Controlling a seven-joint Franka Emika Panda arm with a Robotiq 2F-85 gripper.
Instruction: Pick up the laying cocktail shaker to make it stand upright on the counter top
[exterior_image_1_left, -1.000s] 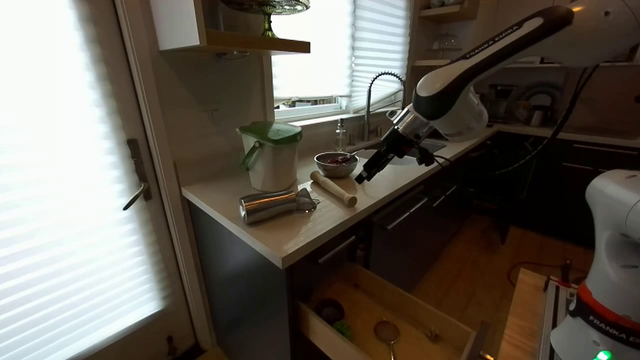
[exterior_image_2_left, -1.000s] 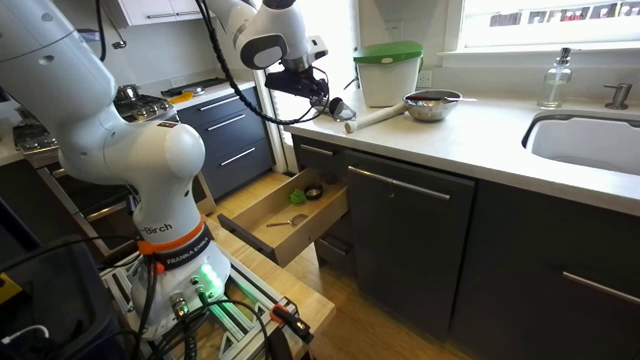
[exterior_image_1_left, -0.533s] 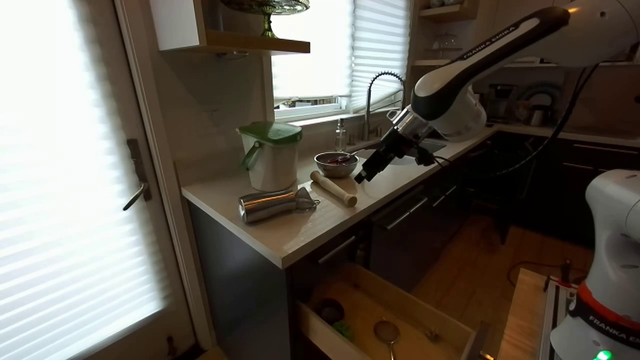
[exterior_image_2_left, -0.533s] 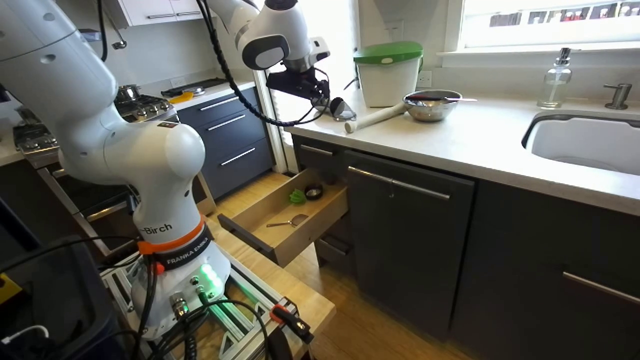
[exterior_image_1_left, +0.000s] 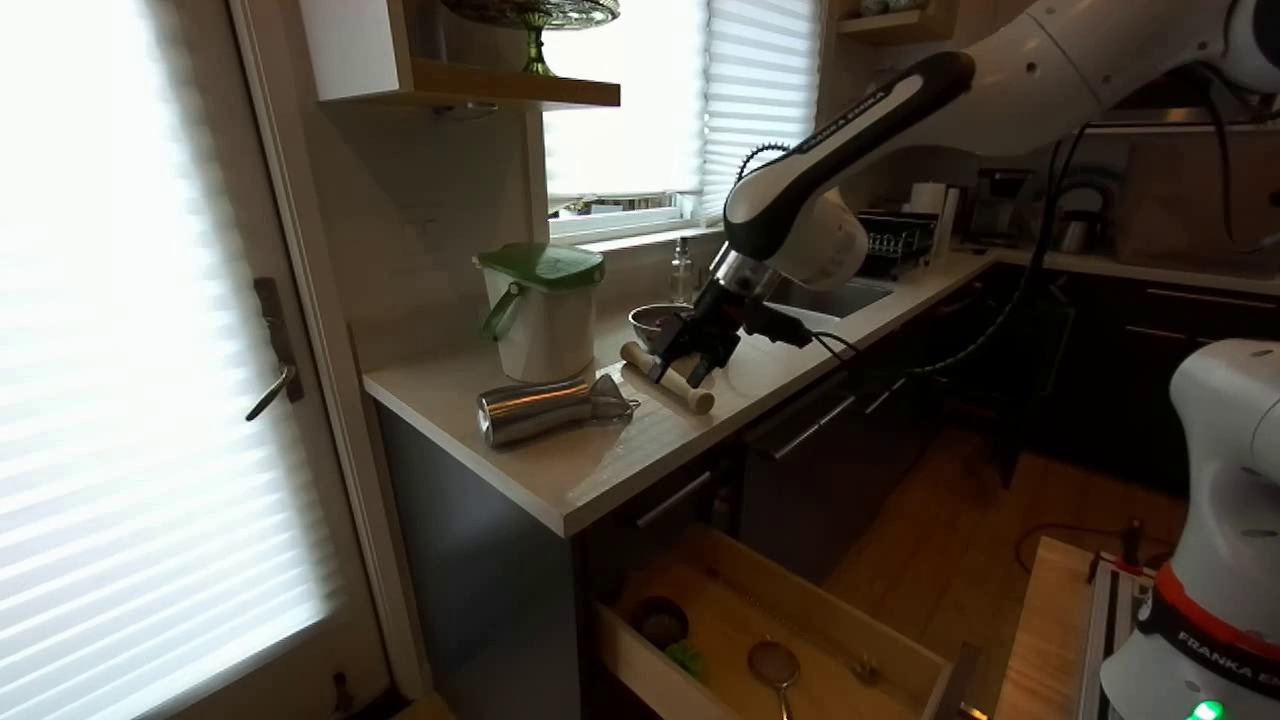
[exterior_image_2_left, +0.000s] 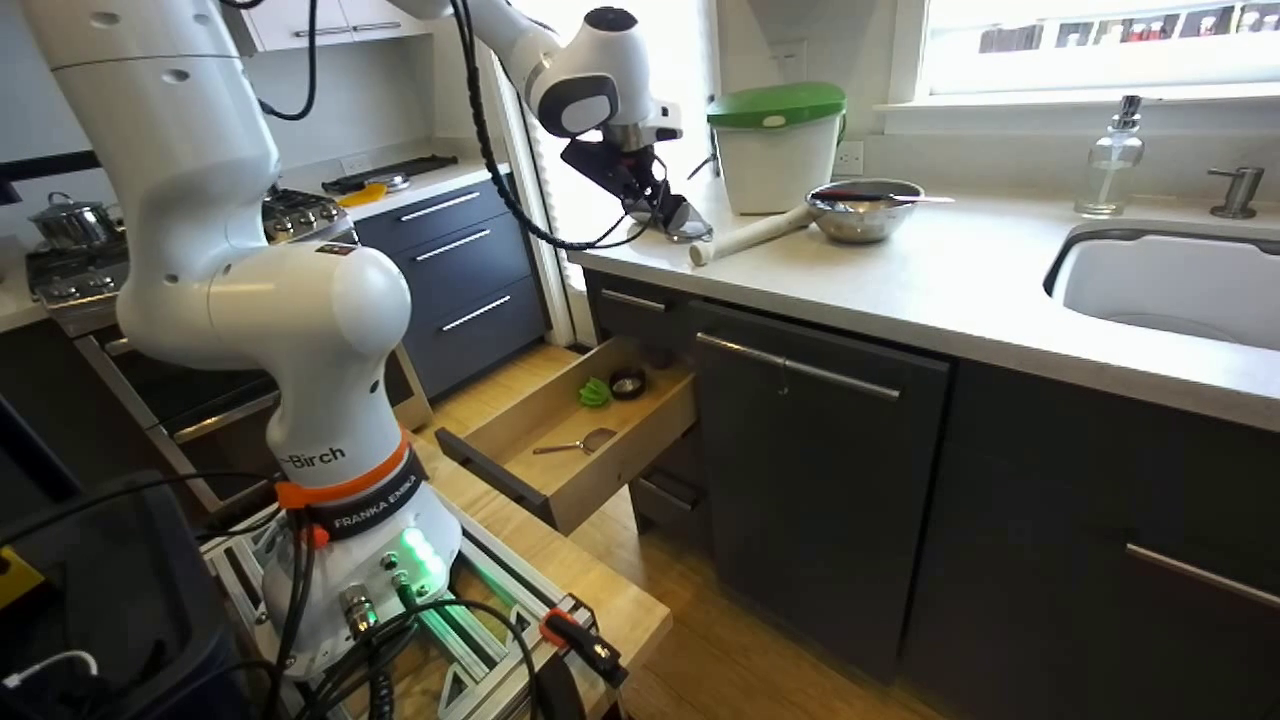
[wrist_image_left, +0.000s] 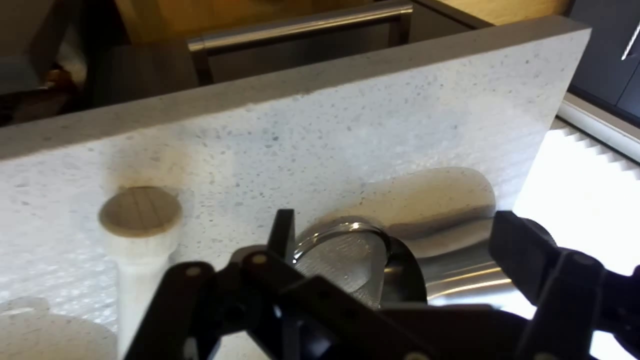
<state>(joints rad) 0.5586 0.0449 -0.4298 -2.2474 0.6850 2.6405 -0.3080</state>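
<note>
The silver cocktail shaker (exterior_image_1_left: 535, 411) lies on its side near the corner of the pale counter top (exterior_image_1_left: 590, 490), with a tapered piece at its sink-side end. In an exterior view the shaker (exterior_image_2_left: 687, 222) is partly hidden behind the arm and its cable. My gripper (exterior_image_1_left: 677, 376) is open and empty, above the wooden stick and to the sink side of the shaker. In the wrist view the open fingers (wrist_image_left: 394, 225) frame the shaker (wrist_image_left: 460, 265), which lies beyond them; its lower part is hidden by the gripper.
The pale wooden stick (exterior_image_1_left: 699, 400) lies beside the shaker. A white bin with a green lid (exterior_image_1_left: 545, 310) and a metal bowl (exterior_image_2_left: 862, 212) stand behind. An open drawer (exterior_image_2_left: 590, 440) juts out below the counter. The sink (exterior_image_2_left: 1170, 280) is further along.
The arm has moved toward the shaker and the counter corner, and the wrist has turned. Both fingers now show spread apart. The shaker has not moved.
</note>
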